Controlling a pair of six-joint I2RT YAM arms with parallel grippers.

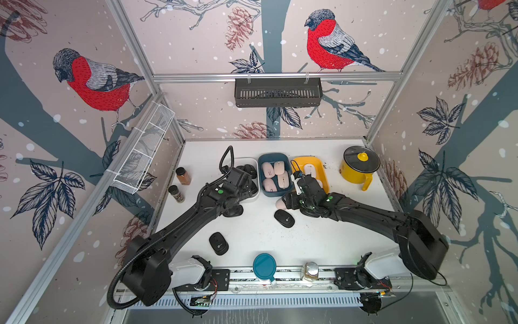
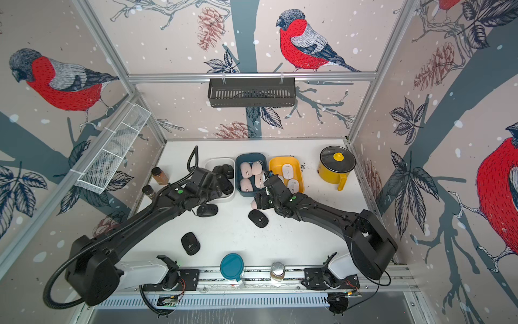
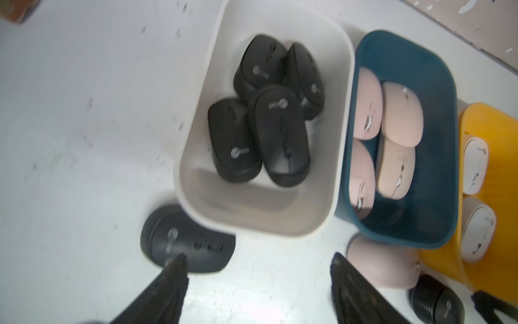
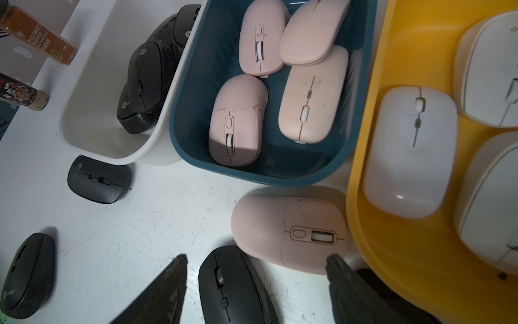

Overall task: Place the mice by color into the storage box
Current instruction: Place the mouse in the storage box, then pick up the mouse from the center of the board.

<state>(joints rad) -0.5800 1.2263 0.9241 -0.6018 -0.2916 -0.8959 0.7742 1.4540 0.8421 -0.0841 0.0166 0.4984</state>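
Three boxes stand in a row. The white box (image 1: 253, 199) holds black mice (image 3: 260, 112), the blue box (image 4: 196, 84) holds pink mice (image 4: 238, 120), and the yellow box (image 4: 378, 140) holds white mice (image 4: 409, 151). On the table lie a pink mouse (image 4: 288, 232) and four black mice (image 1: 284, 218) (image 1: 233, 210) (image 1: 218, 243). My left gripper (image 3: 258, 261) hangs open and empty above the table at the white box's near end. My right gripper (image 4: 257, 261) is open over the loose pink mouse and a black mouse (image 4: 232, 286), with nothing gripped.
A yellow pot (image 1: 360, 168) stands at the back right. Two spice jars (image 1: 183, 176) (image 1: 176, 193) stand to the left of the boxes. A blue-lidded container (image 1: 264, 266) and a glass jar (image 1: 310, 270) sit at the front rail. A wire basket (image 1: 143, 157) hangs on the left wall.
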